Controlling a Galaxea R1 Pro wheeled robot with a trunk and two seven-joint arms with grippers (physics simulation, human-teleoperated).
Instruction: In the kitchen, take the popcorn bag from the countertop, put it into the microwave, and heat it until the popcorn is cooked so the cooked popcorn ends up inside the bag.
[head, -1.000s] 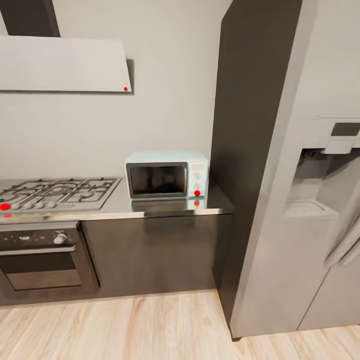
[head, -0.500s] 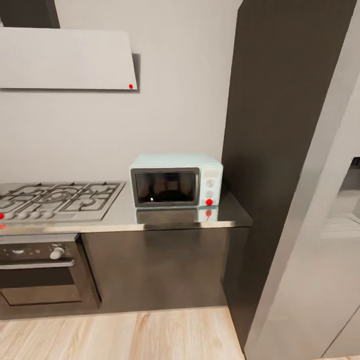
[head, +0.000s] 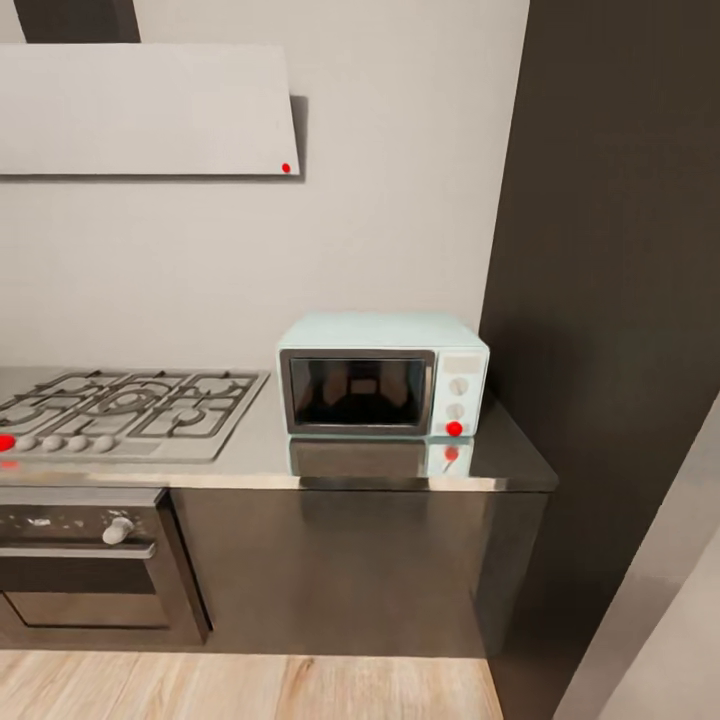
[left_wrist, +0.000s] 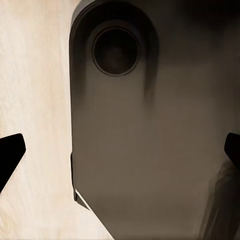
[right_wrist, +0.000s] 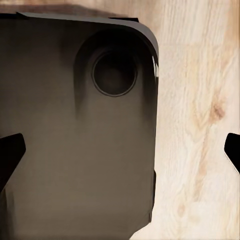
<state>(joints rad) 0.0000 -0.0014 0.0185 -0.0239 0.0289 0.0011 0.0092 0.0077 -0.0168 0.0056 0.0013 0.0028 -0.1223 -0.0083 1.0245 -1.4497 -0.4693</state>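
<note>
Head view: microwave (head: 383, 375) on the steel countertop (head: 270, 455) beside the hob (head: 120, 410); both grippers' fingers (left_wrist: 11, 155) spread empty.

Bare countertop (head: 262, 455) before microwave (head: 382, 374)

My head camera shows the microwave (head: 383, 374) in pale mint-blue, its door glass dark inside a black frame, with a red light at its panel's 6 o'clock. The countertop (head: 270, 455) is shiny grey steel, mirroring the mint and red. At 9 o'clock the hob (head: 120, 410) is grey with one red knob. The wall is pale grey, the tall cabinet (head: 620, 300) dark brown. The floor (right_wrist: 200, 120) under my wrists is light wood grain, my base (left_wrist: 150, 150) dark grey-brown.
</note>
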